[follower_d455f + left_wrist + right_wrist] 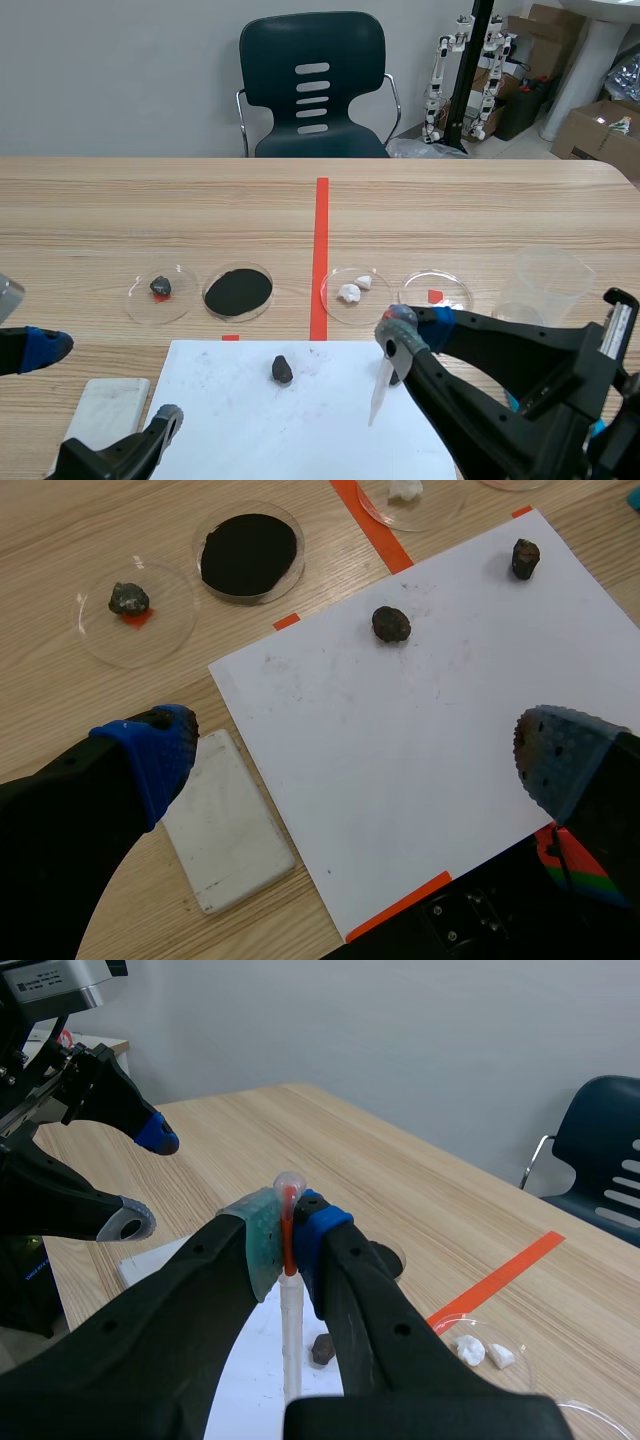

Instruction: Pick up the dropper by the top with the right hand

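The right gripper (288, 1245) is clenched on the dropper (291, 1320). Its two pads pinch the neck just under the bulb, and the clear bulb pokes out above the fingertips. The tube hangs down from between the fingers, over the sheet (300, 420). In the scene view the dropper (382, 392) slants a little, with its tip down toward the sheet; whether the tip touches cannot be told.

One rock (322, 1349) lies on the sheet below and just beyond the right fingers. A dish of white lumps (482, 1352) sits further ahead of them.

The left gripper (355, 755) is released, with its fingers wide apart and nothing between them. It hangs over the near part of the sheet (400, 760). A white slab (225, 830) lies just beside the blue-padded finger (150, 755), touching the sheet's edge. Ahead of the fingers two rocks (391, 624) (525, 558) rest on the sheet, well apart from each other. Beyond the sheet, ahead of the blue-padded finger, stand a dish of black powder (248, 552) and a dish with a small stone (127, 605).

A beaker (545, 285) stands just beyond the right arm.
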